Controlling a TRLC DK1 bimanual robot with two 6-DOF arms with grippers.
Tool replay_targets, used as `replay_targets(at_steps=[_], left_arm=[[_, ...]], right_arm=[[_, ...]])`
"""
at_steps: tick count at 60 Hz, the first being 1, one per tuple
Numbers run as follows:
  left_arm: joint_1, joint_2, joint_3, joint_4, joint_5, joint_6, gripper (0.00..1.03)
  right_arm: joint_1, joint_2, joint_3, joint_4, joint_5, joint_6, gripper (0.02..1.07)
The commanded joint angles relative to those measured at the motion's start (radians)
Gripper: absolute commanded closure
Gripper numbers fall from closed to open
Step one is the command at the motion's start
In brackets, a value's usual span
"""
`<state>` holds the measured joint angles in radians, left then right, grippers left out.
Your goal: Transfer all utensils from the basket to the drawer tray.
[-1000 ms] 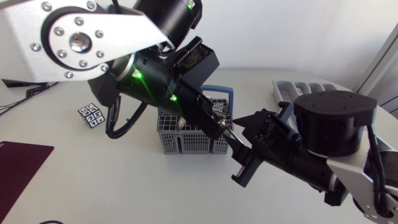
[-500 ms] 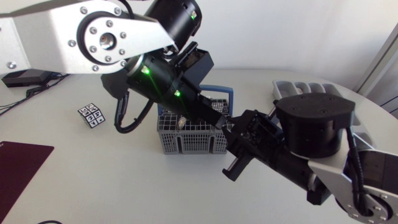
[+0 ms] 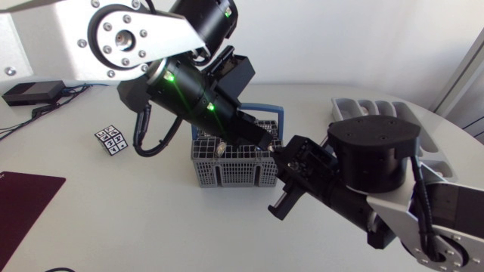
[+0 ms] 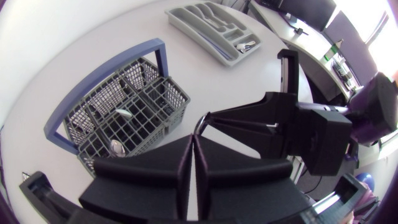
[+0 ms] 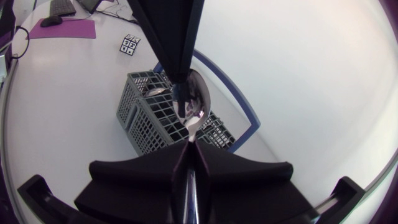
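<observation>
A metal spoon [image 5: 194, 112] hangs in the air above the grey basket [image 3: 208, 177] with the blue handle. My left gripper [image 3: 267, 143] is shut on the spoon near its bowl, coming down from the upper left. My right gripper [image 5: 189, 158] meets it from the other side and is shut on the spoon's handle. In the left wrist view the right gripper [image 4: 249, 124] stands just ahead of the closed left fingers [image 4: 180, 165]. Other utensils [image 4: 121, 113] lie in the basket [image 4: 93, 106]. The grey drawer tray [image 3: 342, 106] sits at the back right, partly hidden behind my right arm.
A small patterned cube [image 3: 110, 139] stands left of the basket. A maroon mat [image 3: 23, 193] lies at the front left and a black device [image 3: 26, 94] at the far left. The tray [image 4: 186, 22] holds some cutlery [image 4: 245, 45].
My right gripper has moved left up to the left gripper's tip and its fingers have closed on the spoon's handle. The left gripper stayed shut on the spoon.
</observation>
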<state>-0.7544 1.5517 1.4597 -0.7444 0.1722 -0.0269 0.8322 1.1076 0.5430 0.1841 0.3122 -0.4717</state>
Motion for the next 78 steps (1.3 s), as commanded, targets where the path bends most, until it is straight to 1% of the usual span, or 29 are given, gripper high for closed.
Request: replay_targets(at_steps=[1,4,6,8,9,10,11,12,14,17,21,24,28,30,31,34,37,45,48,55,57,61,71,78], left_arm=[[0.0,0.018,0.031,-0.01,0.015,-0.022,1.0],[0.0,0.018,0.034,-0.01,0.015,-0.022,0.99],[0.003,0.015,0.036,-0.01,0.013,-0.022,0.94],[0.006,0.013,0.039,-0.01,0.015,-0.022,0.91],[0.009,0.013,0.042,-0.01,0.015,-0.024,0.88],[0.009,0.013,0.042,-0.01,0.015,-0.025,0.88],[0.017,0.011,0.047,-0.01,0.015,-0.028,0.83],[0.018,0.011,0.047,-0.01,0.015,-0.03,0.82],[0.029,0.011,0.054,-0.01,0.015,-0.034,0.76],[0.047,0.004,0.067,-0.004,0.018,-0.039,0.64],[0.069,-0.005,0.083,0.002,0.02,-0.044,0.56],[0.087,-0.018,0.09,0.019,0.021,-0.048,0.48],[0.112,-0.033,0.091,0.043,0.02,-0.047,0.25],[0.115,-0.038,0.093,0.045,0.02,-0.044,0.19],[0.119,-0.041,0.091,0.045,0.02,-0.041,0.14],[0.136,-0.05,0.09,0.045,0.02,-0.033,0.08],[0.147,-0.058,0.083,0.045,0.018,-0.027,0.08],[0.188,-0.077,0.06,0.045,0.013,0.001,0.06],[0.199,-0.082,0.047,0.045,-0.008,0.019,0.05],[0.219,-0.094,0.007,0.043,-0.014,0.035,0.05],[0.221,-0.102,-0.009,0.043,-0.014,0.044,0.05],[0.225,-0.114,-0.036,0.045,-0.022,0.056,0.05],[0.244,-0.134,-0.081,0.045,-0.025,0.079,0.05],[0.25,-0.145,-0.101,0.045,-0.031,0.09,0.05]], right_arm=[[0.007,0.02,0.02,0.005,0.005,-0.008,1.01],[0.005,0.018,0.02,0.002,0.004,-0.01,1.01],[0.004,0.017,0.021,-0.002,-0.002,-0.01,1.01],[0.002,0.015,0.023,-0.008,-0.012,-0.01,1.01],[0.001,0.015,0.023,-0.012,-0.015,-0.01,1.01],[0.001,0.015,0.023,-0.012,-0.015,-0.01,1.01],[-0.001,0.015,0.023,-0.015,-0.019,-0.01,1.01],[-0.002,0.014,0.023,-0.015,-0.021,-0.01,1.01],[-0.002,0.011,0.023,-0.021,-0.03,-0.01,1.01],[-0.007,0.006,0.026,-0.037,-0.05,-0.01,1.01],[-0.018,0.001,0.029,-0.057,-0.071,-0.008,1.01],[-0.03,-0.005,0.029,-0.071,-0.094,-0.008,1.01],[-0.056,-0.018,0.029,-0.1,-0.13,-0.008,1.01],[-0.07,-0.026,0.029,-0.112,-0.151,-0.008,1.01],[-0.077,-0.028,0.028,-0.117,-0.16,-0.008,1.01],[-0.116,-0.038,0.026,-0.14,-0.208,-0.008,1.01],[-0.154,-0.046,0.026,-0.164,-0.254,-0.013,1.01],[-0.311,-0.074,0.037,-0.242,-0.426,-0.05,1.01],[-0.372,-0.086,0.04,-0.268,-0.486,-0.071,1.01],[-0.513,-0.089,0.06,-0.344,-0.621,-0.153,1.01],[-0.561,-0.084,0.067,-0.374,-0.676,-0.185,1.01],[-0.64,-0.06,0.089,-0.443,-0.749,-0.269,1.01],[-0.817,0.012,0.129,-0.571,-0.841,-0.516,1.01],[-0.946,0.063,0.155,-0.637,-0.894,-0.685,1.01]])
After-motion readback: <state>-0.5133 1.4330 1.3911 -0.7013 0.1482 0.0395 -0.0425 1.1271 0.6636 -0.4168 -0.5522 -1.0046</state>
